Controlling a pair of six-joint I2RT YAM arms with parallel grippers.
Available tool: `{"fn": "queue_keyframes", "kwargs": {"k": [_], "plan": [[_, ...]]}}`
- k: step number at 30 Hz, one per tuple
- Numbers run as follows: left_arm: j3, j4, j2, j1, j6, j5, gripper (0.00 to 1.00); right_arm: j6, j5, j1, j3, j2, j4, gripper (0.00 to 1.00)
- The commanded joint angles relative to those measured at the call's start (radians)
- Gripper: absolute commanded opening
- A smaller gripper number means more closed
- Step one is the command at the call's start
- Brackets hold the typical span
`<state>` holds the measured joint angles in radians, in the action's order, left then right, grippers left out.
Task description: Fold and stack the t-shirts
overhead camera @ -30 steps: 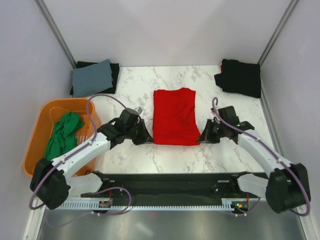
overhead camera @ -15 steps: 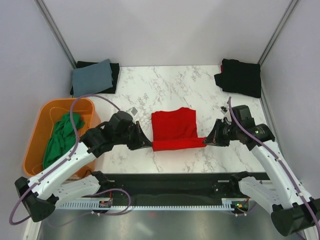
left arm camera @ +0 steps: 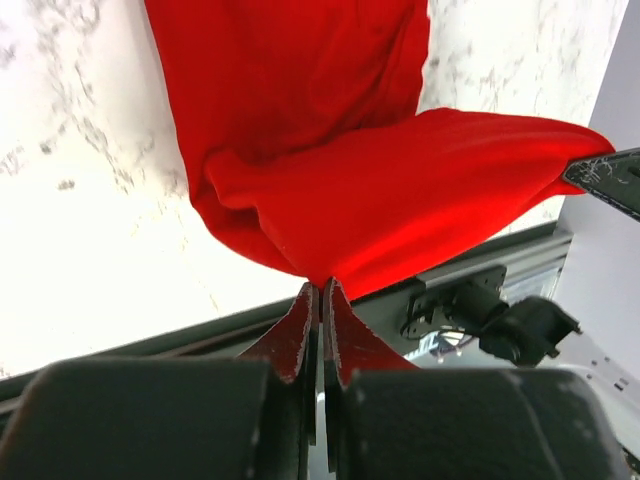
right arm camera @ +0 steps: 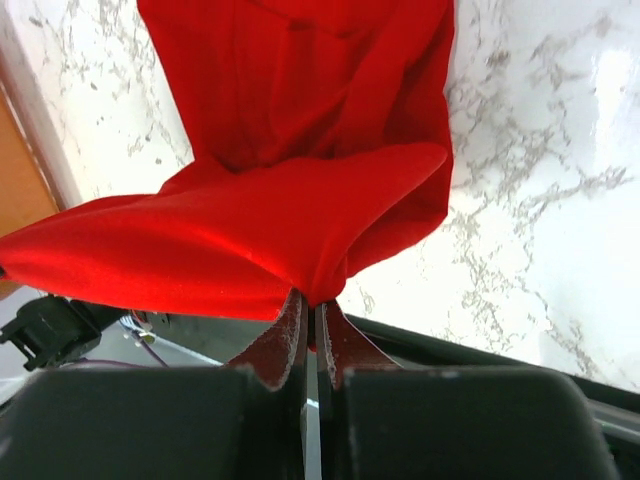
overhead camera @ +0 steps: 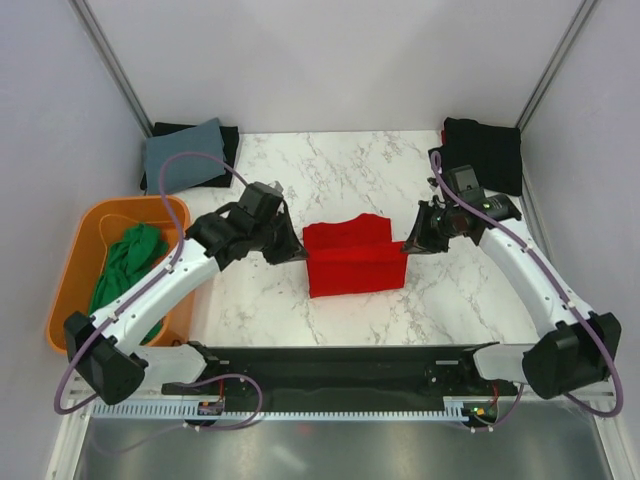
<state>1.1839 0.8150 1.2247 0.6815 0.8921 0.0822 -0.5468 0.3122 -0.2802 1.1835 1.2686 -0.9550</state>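
- We find the red t-shirt [overhead camera: 352, 262] mid-table, its held edge raised off the marble.
- The left gripper [overhead camera: 296, 252] and right gripper [overhead camera: 408, 246] each clamp tight on one corner of that edge.
- We would carry both corners level toward 12 o'clock, edge taut, and release together.

White marble-patterned table [overhead camera: 350, 320] between plain pale walls [overhead camera: 330, 60], metal corner posts [overhead camera: 110, 60], even light.

The left gripper [overhead camera: 296, 254] is pinching the left edge of the red t-shirt [overhead camera: 355, 265], jaws closed on cloth; the right gripper [overhead camera: 409, 246] is clamping its right edge. Both are pointing inward toward it.
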Motion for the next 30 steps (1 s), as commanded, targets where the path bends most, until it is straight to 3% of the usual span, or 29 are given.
{"fn": "queue_keyframes", "kwargs": {"k": [1, 9, 18, 20, 21, 22, 23, 25, 27, 30], "plan": [[0.080, 0.018, 0.050, -0.057, -0.100, 0.000, 0.02, 0.044, -0.058, 0.021, 0.083, 0.076, 0.050, 0.00], [0.138, -0.062, 0.231, -0.230, -0.199, 0.085, 0.02, 0.033, -0.024, 0.041, 0.218, 0.302, 0.147, 0.00], [0.448, -0.080, 0.767, -0.372, -0.326, 0.252, 0.08, -0.001, -0.082, 0.047, 0.529, 0.699, 0.180, 0.00], [0.534, -0.073, 0.841, -0.376, -0.335, 0.280, 0.16, -0.007, -0.079, 0.046, 0.586, 0.800, 0.177, 0.21], [0.558, -0.051, 0.901, -0.385, -0.331, 0.281, 0.25, 0.001, -0.056, 0.047, 0.643, 0.830, 0.174, 0.32], [0.603, -0.036, 0.918, -0.390, -0.329, 0.287, 0.28, 0.022, -0.047, 0.047, 0.672, 0.875, 0.168, 0.59], [0.617, -0.022, 0.932, -0.395, -0.328, 0.291, 0.31, 0.031, -0.044, 0.047, 0.695, 0.888, 0.156, 0.67], [0.631, -0.014, 0.914, -0.399, -0.328, 0.291, 0.41, 0.048, -0.076, 0.050, 0.719, 0.873, 0.141, 0.77], [0.628, -0.014, 0.862, -0.399, -0.340, 0.274, 0.52, 0.056, -0.108, 0.053, 0.668, 0.801, 0.136, 0.78], [0.626, -0.004, 0.811, -0.399, -0.357, 0.243, 0.56, 0.058, -0.139, 0.053, 0.523, 0.666, 0.162, 0.78]]}}
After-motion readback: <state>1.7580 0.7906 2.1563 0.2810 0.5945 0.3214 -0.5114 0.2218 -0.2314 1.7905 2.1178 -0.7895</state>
